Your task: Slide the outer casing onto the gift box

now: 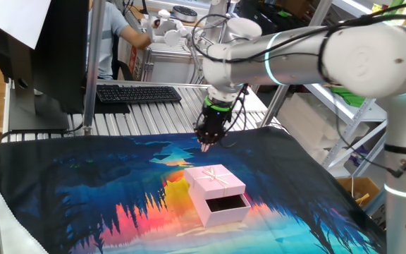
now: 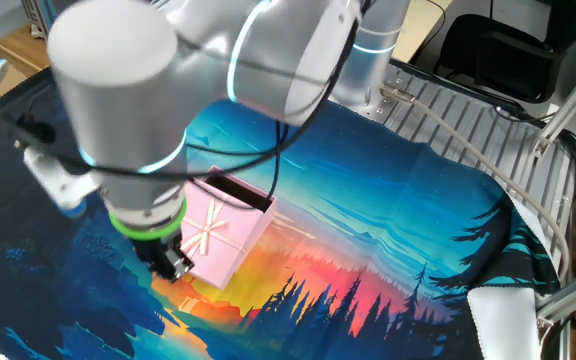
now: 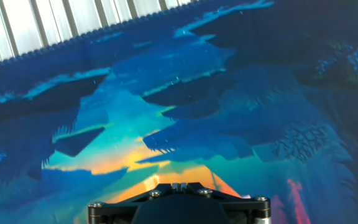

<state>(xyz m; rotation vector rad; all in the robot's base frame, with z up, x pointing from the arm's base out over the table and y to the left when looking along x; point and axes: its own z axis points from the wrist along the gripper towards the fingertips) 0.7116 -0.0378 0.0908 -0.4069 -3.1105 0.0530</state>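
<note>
The outer casing, a pale pink lid with a cream ribbon cross and bow, rests askew on the gift box. The gift box, a pink tray with a dark inside, sticks partway out from under the casing's near edge. In the other fixed view the casing lies tilted, with the tray's dark inside showing at its far end. My gripper hovers just behind the casing with its fingers together and nothing between them. It sits by the casing's back edge. The hand view shows only the cloth and a strip of the slatted table beyond the gripper; both boxes are out of view there.
The printed blue and orange cloth covers the slatted metal table. A black keyboard and a monitor stand at the back left, with a person behind them. A white cloth lies at the table corner.
</note>
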